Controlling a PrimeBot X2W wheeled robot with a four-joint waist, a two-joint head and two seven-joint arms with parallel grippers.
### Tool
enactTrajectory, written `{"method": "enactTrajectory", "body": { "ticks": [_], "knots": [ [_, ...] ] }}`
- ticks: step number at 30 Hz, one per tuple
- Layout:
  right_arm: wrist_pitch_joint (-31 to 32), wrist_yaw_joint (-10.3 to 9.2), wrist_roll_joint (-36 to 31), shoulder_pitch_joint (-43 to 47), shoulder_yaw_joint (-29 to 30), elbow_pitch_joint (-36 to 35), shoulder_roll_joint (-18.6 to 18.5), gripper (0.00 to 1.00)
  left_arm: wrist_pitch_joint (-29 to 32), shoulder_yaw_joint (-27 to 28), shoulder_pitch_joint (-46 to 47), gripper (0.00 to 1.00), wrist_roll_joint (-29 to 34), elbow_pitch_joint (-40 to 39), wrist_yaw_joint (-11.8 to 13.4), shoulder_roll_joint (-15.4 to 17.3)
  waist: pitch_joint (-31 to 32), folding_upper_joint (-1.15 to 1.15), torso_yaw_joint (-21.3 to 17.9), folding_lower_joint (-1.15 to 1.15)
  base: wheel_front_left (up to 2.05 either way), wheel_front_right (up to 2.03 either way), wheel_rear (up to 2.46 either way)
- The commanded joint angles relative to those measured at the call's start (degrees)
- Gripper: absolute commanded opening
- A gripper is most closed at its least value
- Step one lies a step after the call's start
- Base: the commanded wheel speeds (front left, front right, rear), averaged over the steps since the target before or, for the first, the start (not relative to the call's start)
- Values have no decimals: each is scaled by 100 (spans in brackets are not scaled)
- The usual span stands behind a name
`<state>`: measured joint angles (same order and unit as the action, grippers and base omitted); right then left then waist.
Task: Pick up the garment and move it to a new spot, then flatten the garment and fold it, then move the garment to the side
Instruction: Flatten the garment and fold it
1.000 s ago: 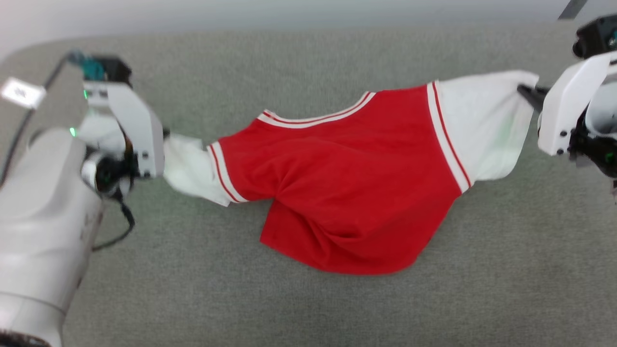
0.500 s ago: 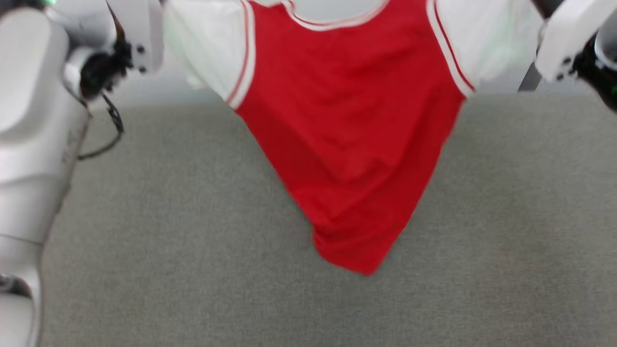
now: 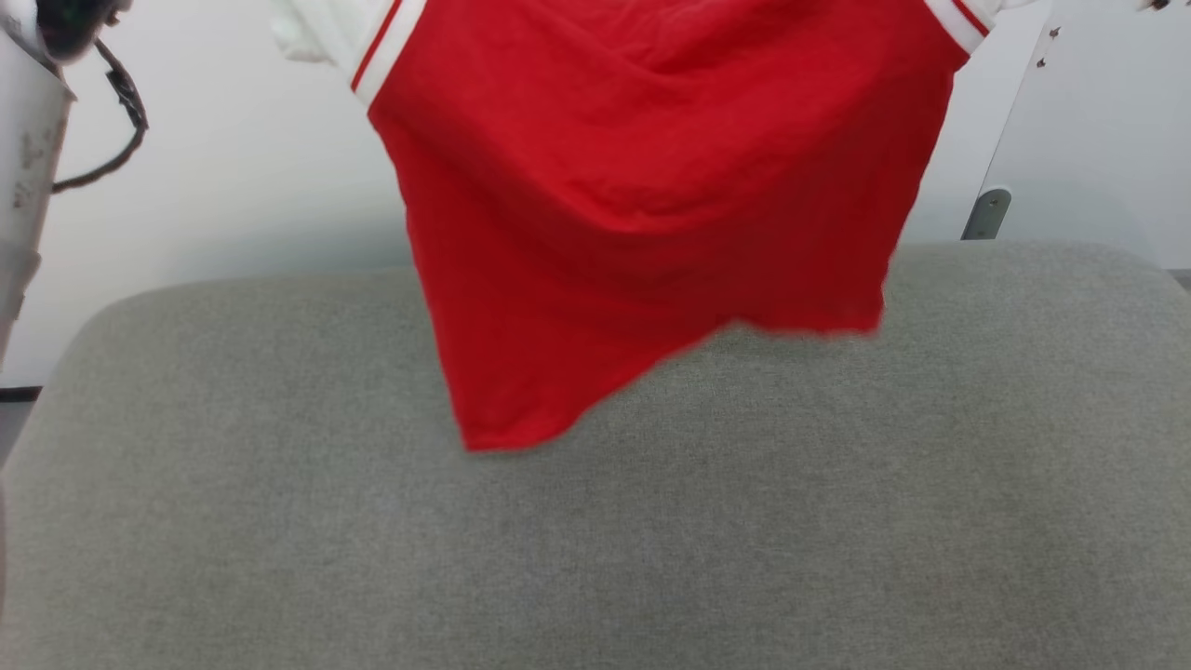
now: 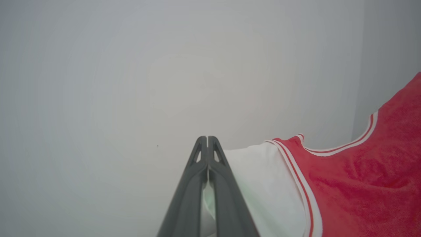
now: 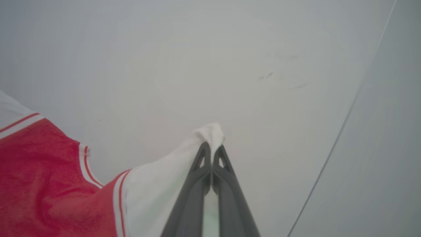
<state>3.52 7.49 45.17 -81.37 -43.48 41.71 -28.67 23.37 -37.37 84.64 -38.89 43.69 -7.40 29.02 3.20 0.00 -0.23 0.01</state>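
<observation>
**Shirt up by both sleeves over the worktop's far edge**

The shirt [image 3: 642, 186] hangs in the air in front of me. Its plain red side faces my head camera and its top runs off the upper edge of that view. The hem slants. Its lowest corner hangs left of the middle, in front of the worktop's [image 3: 595, 558] far edge, and the right part of the hem sits higher and looks blurred. I cannot tell whether that low corner brushes the grey surface or hangs just clear of it.

It hangs this way because I hold it by the two white sleeves and nothing else, so the body drops under its own weight and most creases fall out. My left claw [image 4: 207, 144] is closed tight, tips together, with the left sleeve [image 4: 260, 184] pinched lower down between the fingers. My right claw [image 5: 212, 148] is closed just as tight on the right sleeve [image 5: 158, 191], and a tuft of white cloth bunches over its tips. The two grips are well apart, which spreads the shoulders wide.

Behind the shirt is the pale wall [image 3: 233, 186]. My left forearm [image 3: 23, 140] and its cable [image 3: 112, 121] show at the upper left of the head view.

I judge this to be the carry to a new spot, with flattening and folding not yet begun. The uneven hem could land folded under unless I lay it down hem first
</observation>
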Motion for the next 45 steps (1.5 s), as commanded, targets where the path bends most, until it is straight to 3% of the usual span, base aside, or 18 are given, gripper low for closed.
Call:
{"method": "enactTrajectory", "body": {
  "ticks": [1,8,17,22,26,29,31,37,45],
  "knots": [
    [-27,0,31,-72,-94,2,-40,0,9,-36,55,0,-35,21,-11,11,-24,0,7,-1,0,0,0],
    [-68,0,277,-246,-311,58,-237,0,97,-126,246,0,-158,-30,-11,24,-441,0,32,-1,0,0,0],
    [-592,-1,-135,-1035,-206,288,-376,0,-178,-101,993,0,49,-147,126,-91,-2180,0,130,-1,0,0,0],
    [-1254,-1,-827,-1801,-31,885,-124,0,-921,-41,1714,0,370,30,371,-289,-3230,0,207,-1,0,0,0],
    [-1828,-2,-1805,-2617,344,1285,-26,0,-1863,115,2342,0,574,198,570,-455,-3971,0,333,-1,0,0,0],
    [-1870,-1,-2726,-2994,994,942,-29,0,-2742,271,2711,0,665,250,675,-549,-4469,0,491,-1,0,0,0],
    [-1860,-1,-3306,-2861,1446,589,-43,0,-3340,323,2799,0,745,295,657,-592,-4714,0,607,-1,0,0,0],
    [-1865,-1,-4104,-2124,2321,103,157,0,-3810,488,2475,0,625,474,424,-742,-4952,0,815,-1,0,0,0],
    [-1867,-1,-4194,-860,2422,-92,265,0,-3848,629,1535,0,670,395,204,-884,-4632,0,962,-1,0,0,0]
  ]
}}
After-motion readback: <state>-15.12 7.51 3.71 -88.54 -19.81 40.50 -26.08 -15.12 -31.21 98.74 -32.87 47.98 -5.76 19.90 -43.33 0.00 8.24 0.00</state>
